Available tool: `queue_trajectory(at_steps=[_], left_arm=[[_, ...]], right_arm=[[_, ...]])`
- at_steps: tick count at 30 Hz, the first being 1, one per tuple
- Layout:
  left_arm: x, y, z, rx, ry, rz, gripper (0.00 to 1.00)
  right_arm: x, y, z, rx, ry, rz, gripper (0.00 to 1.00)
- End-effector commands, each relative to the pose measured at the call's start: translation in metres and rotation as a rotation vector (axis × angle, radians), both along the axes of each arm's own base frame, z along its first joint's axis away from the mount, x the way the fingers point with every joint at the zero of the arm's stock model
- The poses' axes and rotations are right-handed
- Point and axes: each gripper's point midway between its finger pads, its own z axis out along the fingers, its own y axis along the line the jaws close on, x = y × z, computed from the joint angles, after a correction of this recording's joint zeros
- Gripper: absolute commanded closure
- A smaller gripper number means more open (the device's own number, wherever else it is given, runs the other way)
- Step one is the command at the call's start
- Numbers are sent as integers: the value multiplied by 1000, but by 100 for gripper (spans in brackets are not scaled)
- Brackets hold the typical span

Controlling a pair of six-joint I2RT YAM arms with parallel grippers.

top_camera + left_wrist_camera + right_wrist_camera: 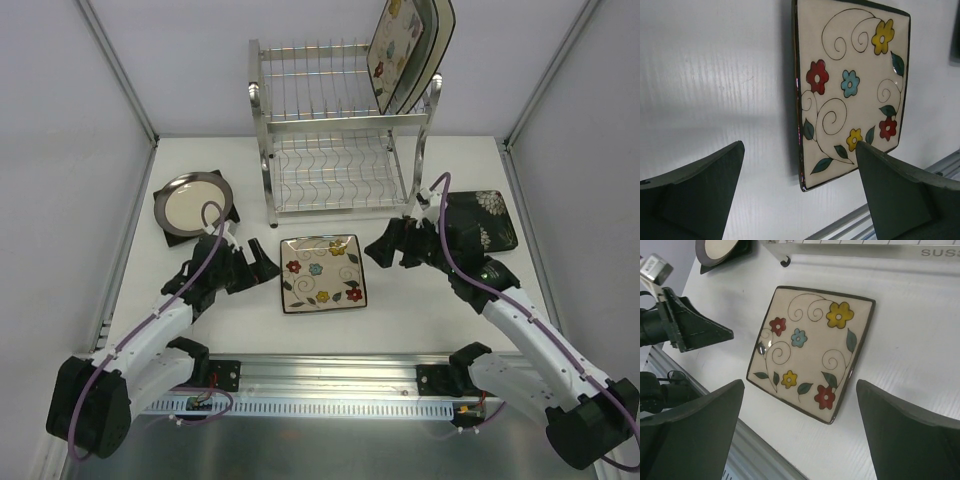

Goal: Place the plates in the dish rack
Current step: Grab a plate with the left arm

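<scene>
Flowered square plate (810, 352) lies flat on the table (920, 330) beyond spread fingers (690, 435)

I am logging: dish rack (345, 130) standing at the rear of the bench (420, 320); three plates (410, 50) leaning in its upper tier, right end; single plate (322, 272) lying in front of it; stacked pair (193, 200) lying left; further plate (495, 215) lying right.

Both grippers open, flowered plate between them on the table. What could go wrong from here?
The flowered plate lies flat, so a grip may slip off its low rim. The left gripper and right gripper face it from opposite sides and might collide. Three plates lean in the upper tier of the dish rack; a careless insertion could knock them.
</scene>
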Motion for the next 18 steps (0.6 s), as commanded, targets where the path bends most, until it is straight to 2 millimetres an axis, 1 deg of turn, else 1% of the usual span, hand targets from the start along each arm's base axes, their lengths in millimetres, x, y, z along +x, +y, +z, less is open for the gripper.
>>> queue_trajectory(at_steps=[1, 2, 4, 5, 6, 9, 10, 11, 12, 13, 14, 15, 16, 18], left_arm=[[15, -15, 6, -156, -37, 45, 6], [15, -17, -1, -163, -17, 46, 6], [20, -21, -1, -206, -45, 47, 7], [16, -23, -13, -216, -17, 45, 7], [23, -27, -5, -253, -55, 50, 7], [22, -29, -18, -273, -37, 48, 9], [26, -32, -14, -291, -70, 42, 9], [23, -31, -23, -290, -50, 43, 10], [23, -32, -23, -300, -56, 41, 11], [27, -34, -19, -319, -84, 37, 12], [24, -34, -28, -318, -60, 42, 13], [24, -36, -29, -332, -55, 40, 14], [24, -37, -35, -334, -36, 42, 16], [25, -40, -39, -348, -17, 40, 16]], right_arm=[[1, 19, 36, 147, -113, 70, 1], [0, 20, 34, 145, -111, 75, 0], [-3, 22, 28, 146, -104, 98, 0], [-5, 24, 27, 150, -106, 114, 0], [-5, 24, 24, 153, -102, 117, 0], [-7, 25, 16, 150, -77, 123, 0], [-8, 26, 13, 148, -69, 128, 0], [-8, 27, 13, 149, -68, 134, 0], [-9, 27, 11, 146, -64, 136, 0], [-9, 27, 10, 146, -63, 138, 1], [-8, 26, 10, 145, -62, 135, 0], [-8, 26, 9, 142, -65, 136, 0], [-8, 27, 10, 140, -69, 138, 0], [-8, 26, 9, 135, -67, 138, 0]])
